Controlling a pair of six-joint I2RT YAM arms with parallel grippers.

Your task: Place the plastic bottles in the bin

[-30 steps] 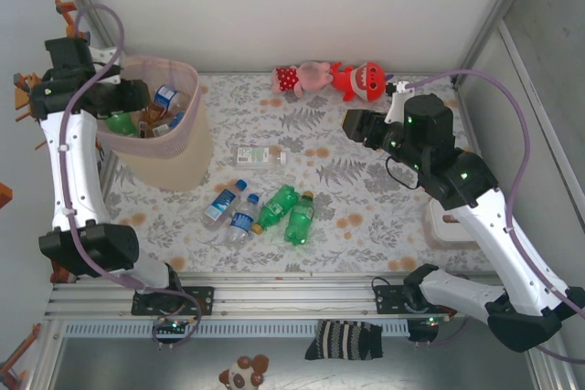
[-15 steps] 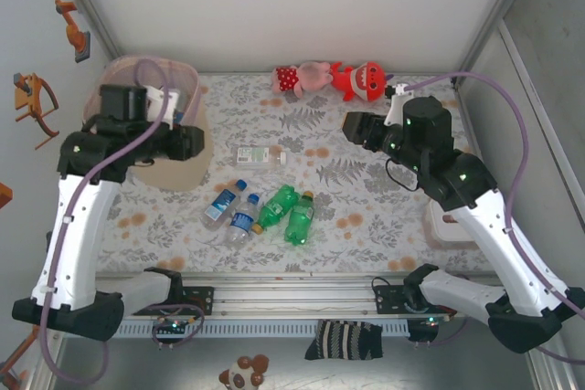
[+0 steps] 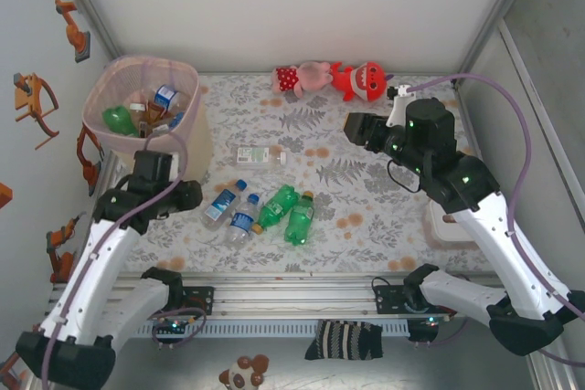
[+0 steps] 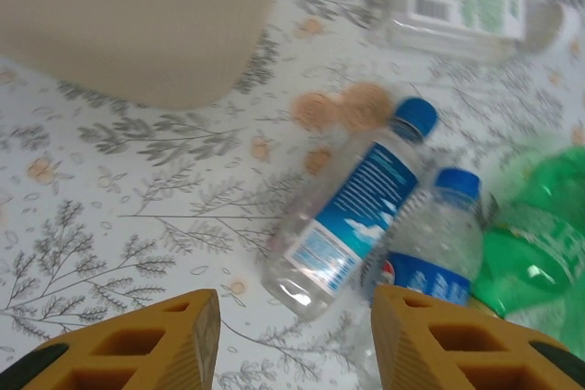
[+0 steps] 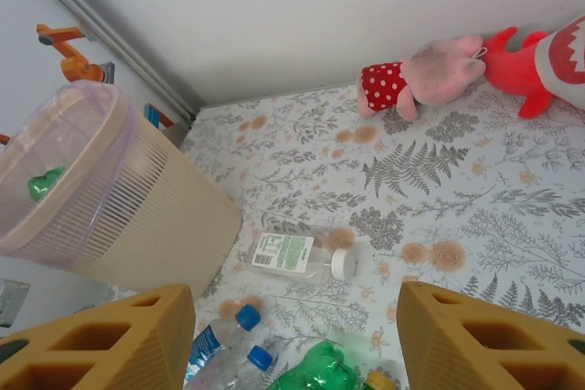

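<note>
Several plastic bottles lie mid-table: two clear blue-labelled ones [image 3: 222, 203] [image 3: 242, 218], two green ones [image 3: 277, 206] [image 3: 300, 217], and a clear one with a white-green label [image 3: 260, 156]. More bottles lie inside the pink bin [image 3: 111, 78] at the far left. My left gripper [image 3: 187, 195] hovers low, just left of the blue-labelled bottles, open and empty. In the left wrist view, the nearer blue-labelled bottle [image 4: 352, 216] lies just beyond the gripper [image 4: 294, 306]. My right gripper [image 3: 352, 125] hangs high over the table's right side, open and empty. Through the right gripper [image 5: 297, 344] I see the white-green-labelled bottle [image 5: 297, 255] and the bin [image 5: 110, 198].
A pink plush [image 3: 306, 78] and a red plush [image 3: 358, 79] lie at the back edge. The bin's beige base [image 4: 137, 15] stands close behind my left gripper. A white object [image 3: 445, 226] sits under the right arm. Walls close the table on three sides.
My left arm has swung from above the bin down and forward to the table beside the blue-labelled bottles. The right arm has not moved.
</note>
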